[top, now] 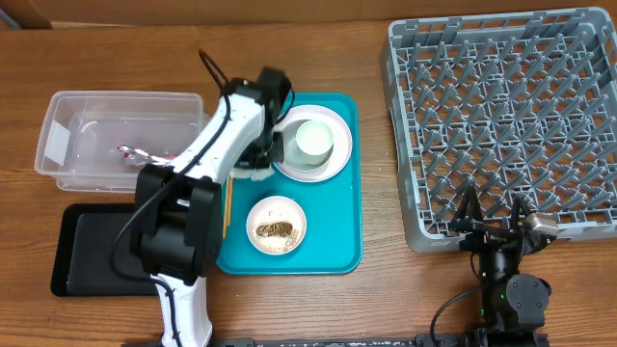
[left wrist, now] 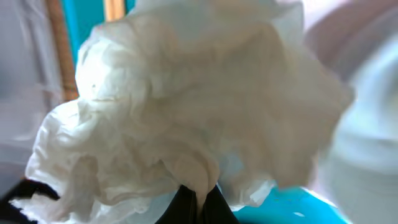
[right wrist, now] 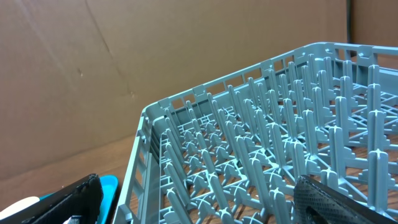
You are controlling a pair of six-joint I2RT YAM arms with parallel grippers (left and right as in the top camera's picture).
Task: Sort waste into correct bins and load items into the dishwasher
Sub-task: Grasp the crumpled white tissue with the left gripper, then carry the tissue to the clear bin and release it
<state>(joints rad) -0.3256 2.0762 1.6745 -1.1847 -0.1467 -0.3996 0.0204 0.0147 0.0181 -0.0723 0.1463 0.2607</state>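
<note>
No txt, labels, brands or nos. I can read anywhere, not on tub [top: 58, 145], rack [top: 400, 135] or teal tray [top: 337, 241].

Count of items, located from the teal tray [top: 333, 231].
On it were one plate [top: 337, 160], one cup [top: 313, 140], one bowl [top: 300, 214] and chopsticks [top: 228, 207], number not resolvable. Left of it were one clear tub [top: 58, 145], one red wrapper [top: 143, 154] and one black tray [top: 87, 251]. Right of it was one dish rack [top: 501, 116]. Over it was one crumpled napkin [left wrist: 186, 106].
</note>
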